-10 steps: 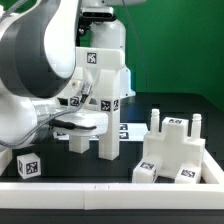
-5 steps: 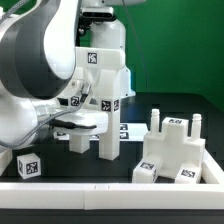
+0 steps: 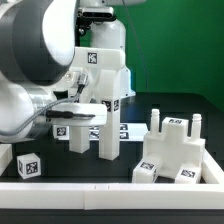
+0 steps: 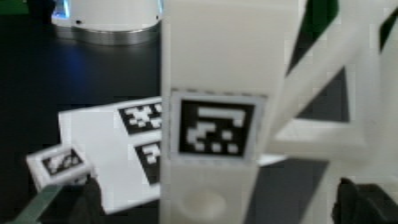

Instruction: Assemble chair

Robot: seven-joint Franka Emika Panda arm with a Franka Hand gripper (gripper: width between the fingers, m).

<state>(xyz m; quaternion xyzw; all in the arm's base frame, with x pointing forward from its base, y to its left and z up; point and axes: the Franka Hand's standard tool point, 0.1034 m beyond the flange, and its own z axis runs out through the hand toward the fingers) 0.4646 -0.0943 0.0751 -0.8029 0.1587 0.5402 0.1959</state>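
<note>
The chair's tall white assembly [image 3: 105, 85] stands mid-table with a tag near its top and a thick leg [image 3: 108, 135] in front. A second blocky chair part [image 3: 172, 150] with upright pegs and tags sits at the exterior view's right. My gripper [image 3: 85, 112] is at the tall assembly's side, on the exterior view's left. In the wrist view a white tagged bar [image 4: 217, 130] of the chair runs between my fingers. My gripper [image 4: 217, 205] is open, with dark gaps between each fingertip [image 4: 68, 195] and the bar.
A small white tagged cube [image 3: 28, 165] sits at the exterior view's front left. A white rim [image 3: 110, 188] runs along the front edge. The marker board [image 4: 111, 140] lies on the black table behind the bar. The arm's white base [image 4: 111, 20] stands beyond.
My arm and gripper have hardly moved. The chair parts have not moved.
</note>
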